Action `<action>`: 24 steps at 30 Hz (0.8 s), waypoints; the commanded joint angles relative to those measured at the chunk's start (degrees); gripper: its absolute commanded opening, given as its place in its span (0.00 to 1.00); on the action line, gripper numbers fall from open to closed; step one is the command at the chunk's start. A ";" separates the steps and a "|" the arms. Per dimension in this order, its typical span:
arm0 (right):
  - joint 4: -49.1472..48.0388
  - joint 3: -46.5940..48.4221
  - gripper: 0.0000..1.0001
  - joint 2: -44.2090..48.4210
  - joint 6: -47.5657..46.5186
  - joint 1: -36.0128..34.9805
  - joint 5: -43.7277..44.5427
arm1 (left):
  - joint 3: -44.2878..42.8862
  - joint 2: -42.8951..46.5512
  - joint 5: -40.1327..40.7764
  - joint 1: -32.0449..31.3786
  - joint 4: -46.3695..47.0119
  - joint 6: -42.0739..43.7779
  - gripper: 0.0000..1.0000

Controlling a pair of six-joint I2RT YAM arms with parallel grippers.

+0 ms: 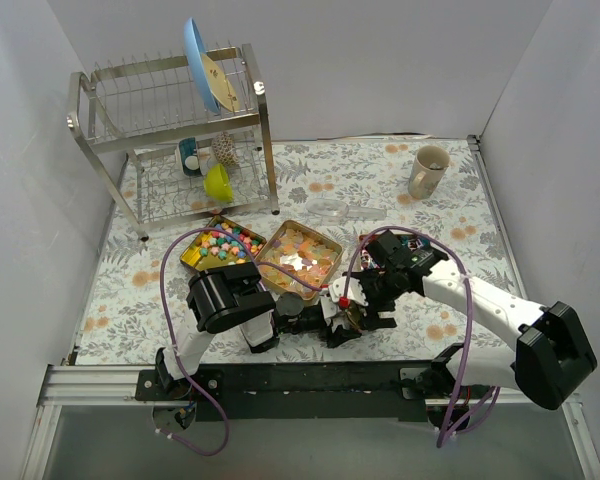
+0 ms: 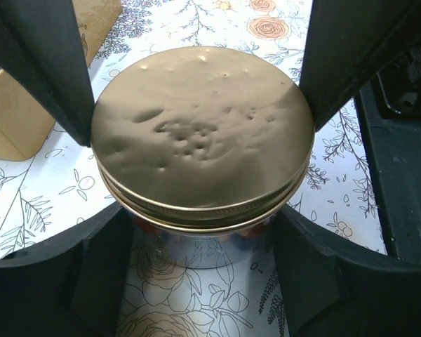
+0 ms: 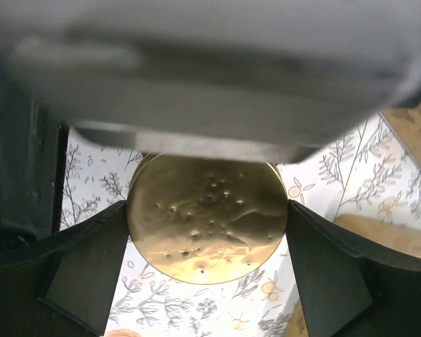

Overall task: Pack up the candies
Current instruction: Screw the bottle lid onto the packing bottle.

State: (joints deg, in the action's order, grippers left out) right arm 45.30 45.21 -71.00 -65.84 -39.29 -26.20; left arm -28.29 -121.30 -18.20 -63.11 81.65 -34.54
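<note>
A clear jar (image 2: 203,251) with a dented gold lid (image 2: 196,161) stands on the floral cloth at the near middle (image 1: 342,318). My left gripper (image 2: 201,210) is shut on the jar from the sides, below the lid. My right gripper (image 3: 207,214) is shut on the same gold lid (image 3: 207,232), a finger at each edge. Pastel star-like candies (image 1: 220,243) fill one gold tin. Orange-yellow wrapped candies (image 1: 300,256) fill the tin beside it. Red-white-blue wrapped candies (image 1: 405,243) lie partly hidden behind the right arm. The jar's contents are mostly hidden; something reddish shows under the lid.
A metal dish rack (image 1: 175,150) with a blue plate (image 1: 200,65) and a yellow cup (image 1: 218,182) stands at the back left. A beige mug (image 1: 428,170) is at the back right. A clear plastic lid (image 1: 335,210) lies mid-table. The tins' tan walls (image 2: 14,119) sit close on the left.
</note>
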 commanded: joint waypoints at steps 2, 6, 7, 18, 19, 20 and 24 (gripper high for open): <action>0.93 -2.59 0.98 -0.98 19.51 -1.67 6.33 | 3.86 -5.62 3.78 0.80 8.09 0.44 0.00; 0.40 -0.13 0.98 0.86 22.86 -1.67 8.97 | 3.77 -5.44 3.52 0.80 7.56 0.44 0.00; 1.45 0.49 0.98 1.21 22.69 -1.67 9.32 | 3.69 -5.27 3.34 0.80 7.13 0.44 0.00; 13.67 4.18 0.98 9.48 17.15 -1.23 11.34 | 3.60 -5.79 2.38 0.71 7.47 0.36 0.00; 13.24 5.58 0.98 9.91 16.37 0.51 11.34 | 3.68 -5.71 2.29 0.71 7.65 0.36 0.00; 12.63 6.11 0.98 10.79 15.84 1.40 11.08 | 3.68 -5.79 2.20 0.71 7.65 0.44 0.00; 9.90 8.92 0.91 9.14 12.07 4.92 5.03 | 3.69 -5.88 2.20 0.71 7.56 0.36 0.00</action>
State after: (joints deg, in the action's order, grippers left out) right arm 56.14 49.76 -61.17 -49.69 -36.84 -16.19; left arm -28.29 -121.14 -18.26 -63.11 81.65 -34.52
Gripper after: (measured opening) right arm 0.928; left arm 0.676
